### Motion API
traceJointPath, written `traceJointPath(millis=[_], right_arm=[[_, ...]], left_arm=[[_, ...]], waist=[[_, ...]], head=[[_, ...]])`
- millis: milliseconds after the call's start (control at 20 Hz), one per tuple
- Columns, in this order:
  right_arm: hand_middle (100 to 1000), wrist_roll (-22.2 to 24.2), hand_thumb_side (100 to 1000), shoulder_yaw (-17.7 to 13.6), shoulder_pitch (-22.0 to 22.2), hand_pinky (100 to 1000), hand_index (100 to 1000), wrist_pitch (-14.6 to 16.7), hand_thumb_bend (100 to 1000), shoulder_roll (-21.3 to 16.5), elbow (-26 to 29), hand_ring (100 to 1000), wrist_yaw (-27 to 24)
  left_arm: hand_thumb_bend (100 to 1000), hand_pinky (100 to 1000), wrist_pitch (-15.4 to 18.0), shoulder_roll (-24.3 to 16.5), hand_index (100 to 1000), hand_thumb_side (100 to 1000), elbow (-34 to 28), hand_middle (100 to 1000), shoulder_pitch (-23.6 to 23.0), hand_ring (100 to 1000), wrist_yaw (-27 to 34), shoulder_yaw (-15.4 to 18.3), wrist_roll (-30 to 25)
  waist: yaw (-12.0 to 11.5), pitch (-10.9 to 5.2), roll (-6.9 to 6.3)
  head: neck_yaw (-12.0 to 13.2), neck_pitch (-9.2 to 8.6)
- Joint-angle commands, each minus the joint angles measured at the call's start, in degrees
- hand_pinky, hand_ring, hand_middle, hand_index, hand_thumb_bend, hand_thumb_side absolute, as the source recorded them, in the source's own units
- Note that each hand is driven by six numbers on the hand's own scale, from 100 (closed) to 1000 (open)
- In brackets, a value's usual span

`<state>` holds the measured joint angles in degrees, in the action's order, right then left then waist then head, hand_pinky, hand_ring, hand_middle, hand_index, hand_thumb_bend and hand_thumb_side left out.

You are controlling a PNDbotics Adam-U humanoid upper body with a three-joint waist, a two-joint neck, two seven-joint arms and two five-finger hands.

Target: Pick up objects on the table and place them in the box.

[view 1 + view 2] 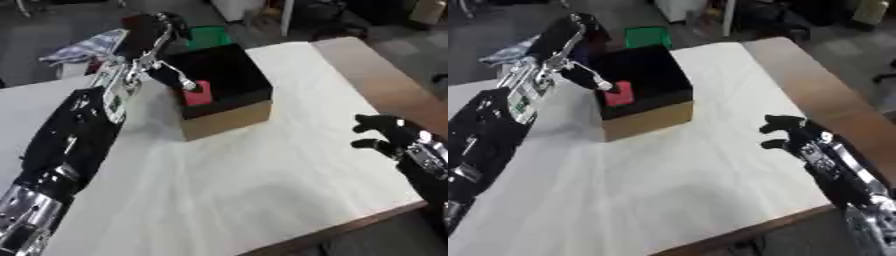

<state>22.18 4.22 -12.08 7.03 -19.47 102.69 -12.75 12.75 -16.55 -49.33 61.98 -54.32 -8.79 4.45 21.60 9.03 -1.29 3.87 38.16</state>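
An open cardboard box point(229, 116) with a dark inside stands on the pale table point(262, 180) at the back centre. My left arm reaches up from the lower left, and my left hand point(160, 47) hangs over the box's left side. Its fingers point(592, 77) point sideways and pinch a small red block point(199, 94) just inside the box's near left corner, at rim height. My right hand point(791, 134) hovers over the table's right edge, apart from the box, its fingers relaxed and holding nothing.
A green bin point(208, 36) sits on the floor behind the box. A striped cloth point(87, 47) lies at the back left. A brown strip point(385, 85) borders the table on the right. The table's front edge point(350, 227) runs diagonally at the lower right.
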Motion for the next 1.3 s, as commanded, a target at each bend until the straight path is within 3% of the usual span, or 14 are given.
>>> traceJointPath(millis=[50,500,950,1100,1300], right_arm=[[717,0.3,732,-0.3,-0.4,775,825,0.1,100,-0.8,1.1,1000,-0.3],[717,-0.1,728,-0.8,0.2,775,825,0.2,100,-0.9,0.8,1000,-0.3],[716,-0.9,727,-1.6,0.9,775,825,0.4,100,-1.1,0.8,1000,-0.2],[716,-1.1,731,-1.9,1.3,775,825,0.4,100,-1.0,0.7,1000,0.0],[716,-1.3,731,-2.1,1.6,775,825,0.4,100,-0.7,0.6,1000,0.1]], left_arm=[[1000,639,1.3,-0.5,680,235,-2.0,625,1.1,638,1.0,-0.3,-0.7],[1000,594,2.9,-3.2,637,248,-9.1,566,-0.9,584,8.4,-1.6,-2.6],[1000,562,1.8,-9.9,617,287,-22.5,537,-9.0,561,16.9,-2.0,-3.1],[1000,549,0.4,-11.7,608,335,-27.1,530,-12.5,558,19.7,-2.0,-3.7],[1000,537,-2.8,-13.2,597,471,-33.1,525,-16.7,555,23.4,-1.3,-4.3]], waist=[[0.0,-1.14,0.43],[-2.7,-1.9,0.9],[-6.9,-2.29,1.42],[-8.4,-2.25,1.65],[-9.9,-2.2,1.83]], head=[[-0.1,-0.61],[-1.0,-0.09],[-2.4,0.96],[-2.6,1.33],[-2.9,1.69]])
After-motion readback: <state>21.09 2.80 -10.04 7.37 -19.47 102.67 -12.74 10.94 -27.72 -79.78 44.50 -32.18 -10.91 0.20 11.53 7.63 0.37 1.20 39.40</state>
